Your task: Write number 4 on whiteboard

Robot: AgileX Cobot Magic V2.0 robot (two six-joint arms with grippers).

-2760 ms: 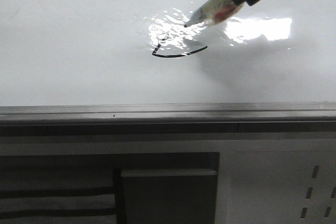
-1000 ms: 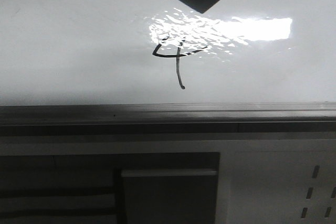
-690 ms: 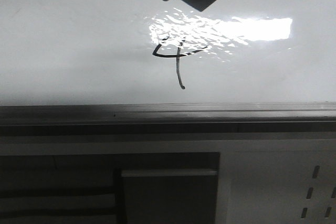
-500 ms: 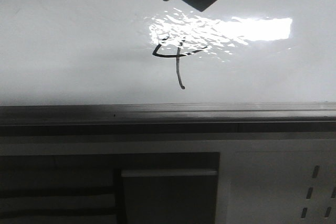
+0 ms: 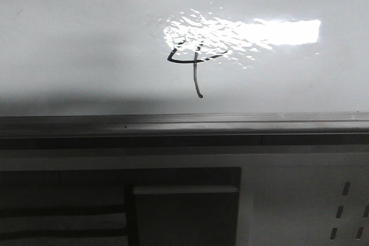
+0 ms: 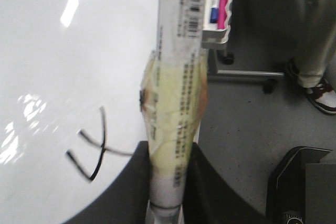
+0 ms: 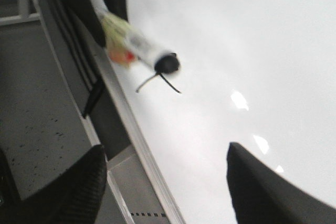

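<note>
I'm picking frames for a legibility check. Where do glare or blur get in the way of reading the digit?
Front view: rippled glare washes over the top of the number 4, but its tail on the whiteboard stays crisp. Left wrist view: the strokes are fairly sharp and readable. Right wrist view: soft throughout, with a marker covering most of the digit.

The number 4 (image 5: 193,64): thin black strokes, open top, long curved tail, upper centre of frame on the glossy whiteboard (image 5: 81,44).
</note>
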